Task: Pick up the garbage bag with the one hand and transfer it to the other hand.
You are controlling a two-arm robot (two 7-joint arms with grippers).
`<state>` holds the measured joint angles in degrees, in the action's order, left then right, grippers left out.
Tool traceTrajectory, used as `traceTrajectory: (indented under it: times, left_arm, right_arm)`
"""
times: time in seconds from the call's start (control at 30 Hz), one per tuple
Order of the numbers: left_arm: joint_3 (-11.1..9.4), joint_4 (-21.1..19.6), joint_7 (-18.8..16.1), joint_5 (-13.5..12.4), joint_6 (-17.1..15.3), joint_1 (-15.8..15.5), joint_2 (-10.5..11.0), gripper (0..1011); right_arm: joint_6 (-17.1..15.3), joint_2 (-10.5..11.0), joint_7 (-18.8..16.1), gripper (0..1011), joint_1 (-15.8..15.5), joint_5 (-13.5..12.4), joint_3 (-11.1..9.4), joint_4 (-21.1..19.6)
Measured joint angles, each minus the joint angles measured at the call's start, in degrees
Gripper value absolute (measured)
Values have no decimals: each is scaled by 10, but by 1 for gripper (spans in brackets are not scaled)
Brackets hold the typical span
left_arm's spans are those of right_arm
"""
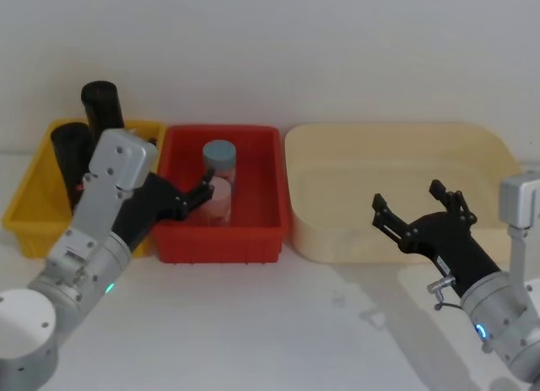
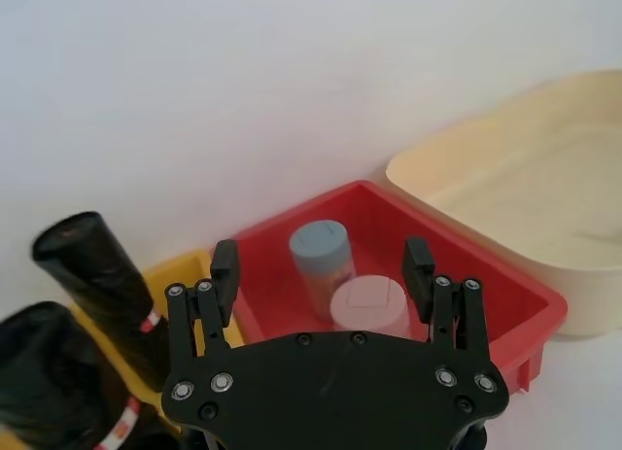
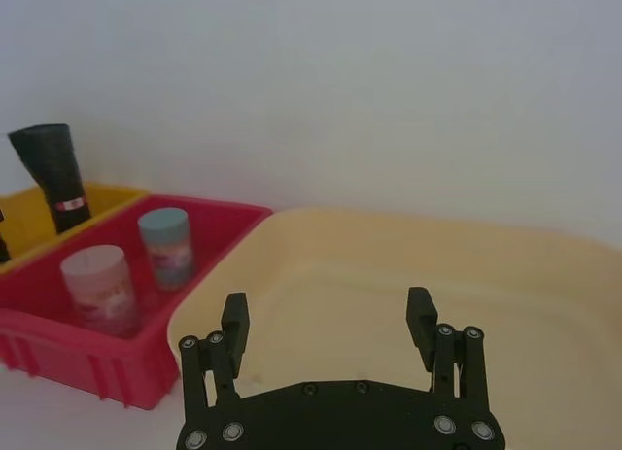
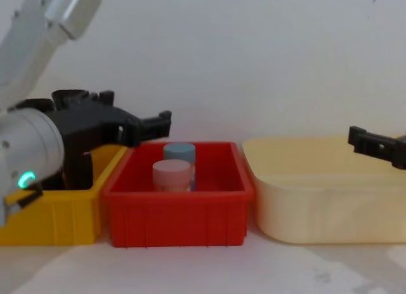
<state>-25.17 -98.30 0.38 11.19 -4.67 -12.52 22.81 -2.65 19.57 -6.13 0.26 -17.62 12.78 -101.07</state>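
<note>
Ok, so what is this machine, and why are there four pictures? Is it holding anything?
It is a robot with two arms, and each arm ends in a black two-finger "hand" called an end effector. One picture comes from a camera on its head, looking down. One comes from its chest, looking across the table. The other two come from its wrists, peeking past the fingers.

Three bins stand in a row: a yellow bin with black garbage bag rolls standing in it, a red bin with two small jars, and a cream tub.

The left end effector hovers open over the yellow and red bins. The right end effector hovers open over the cream tub. Neither holds anything yet.
</note>
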Motion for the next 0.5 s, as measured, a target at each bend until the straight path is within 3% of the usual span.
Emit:
traceTrajectory:
  times: [0.37,0.5]
  left_arm:
    - [75,-97,10,43,-58,52,50,1001]
    - [125,-125,21,67,-73,82,77,1001]
  right_arm:
    - [-46,-10,-39,1000,52,-16,24,-1]
    - [-75,-26,-48,1000,90,-14,47,11]
